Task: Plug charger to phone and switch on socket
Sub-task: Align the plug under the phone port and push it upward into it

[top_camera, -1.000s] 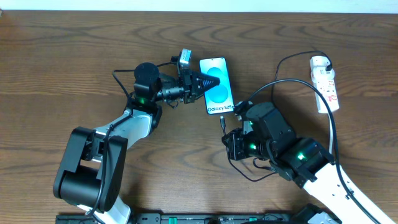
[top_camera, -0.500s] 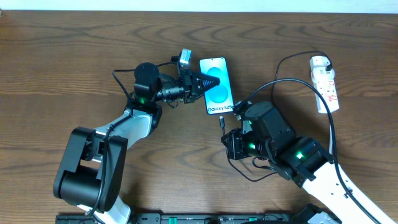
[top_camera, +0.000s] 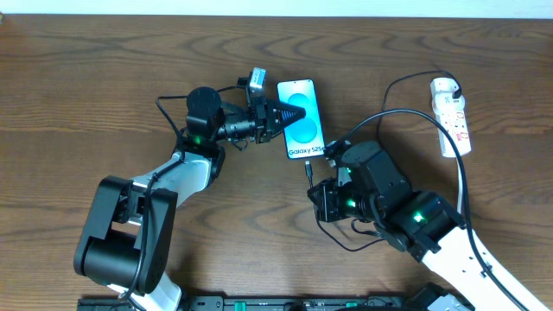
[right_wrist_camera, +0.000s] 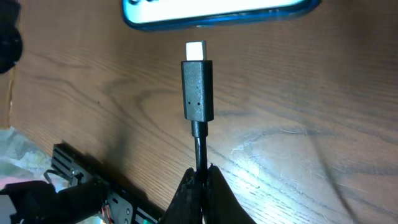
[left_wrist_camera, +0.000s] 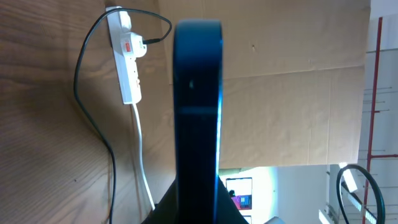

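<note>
Wooden table point(top_camera: 86, 86) unchanged, phone point(top_camera: 308, 138) still clamped, charger point(right_wrist_camera: 197, 90) unmoved

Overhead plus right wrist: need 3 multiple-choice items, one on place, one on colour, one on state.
1. Where does the power strip lie in the overhead view?
A. upper right of the table
B. lower left
C. between the two arms

2. What colour are the circles on the phone screen?
A. red
B. blue
C. green

3. How is the charger plug?
A. seated in the phone
B. held just short of the phone's edge, not inserted
C. lying loose on the wood

Key:
1 A: it sits near the right edge, toward the top.
2 B: the screen is pale with blue circles.
3 B: the right gripper pinches just behind the plug, and bare wood shows between its metal tip and the phone.
</note>
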Controlling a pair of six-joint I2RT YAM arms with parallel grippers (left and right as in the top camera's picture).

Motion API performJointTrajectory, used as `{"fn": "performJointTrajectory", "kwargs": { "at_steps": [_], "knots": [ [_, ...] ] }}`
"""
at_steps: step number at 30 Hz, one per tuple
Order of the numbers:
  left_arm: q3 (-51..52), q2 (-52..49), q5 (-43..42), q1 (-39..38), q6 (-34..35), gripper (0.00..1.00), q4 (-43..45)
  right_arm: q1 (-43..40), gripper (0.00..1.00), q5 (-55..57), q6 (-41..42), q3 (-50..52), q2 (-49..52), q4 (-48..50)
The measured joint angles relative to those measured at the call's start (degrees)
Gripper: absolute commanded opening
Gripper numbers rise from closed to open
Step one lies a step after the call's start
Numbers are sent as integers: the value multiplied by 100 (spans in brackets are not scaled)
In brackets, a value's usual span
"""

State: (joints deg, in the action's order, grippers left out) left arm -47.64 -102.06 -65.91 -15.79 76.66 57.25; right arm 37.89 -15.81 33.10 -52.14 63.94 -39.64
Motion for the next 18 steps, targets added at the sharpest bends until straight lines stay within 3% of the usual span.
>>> {"fn": "performJointTrajectory", "kwargs": {
  "at_steps": [18],
  "knots": [
    [0, 0, 2, 0, 308, 7, 0, -101, 1, -308, 125, -4, -258, -15]
  ]
}}
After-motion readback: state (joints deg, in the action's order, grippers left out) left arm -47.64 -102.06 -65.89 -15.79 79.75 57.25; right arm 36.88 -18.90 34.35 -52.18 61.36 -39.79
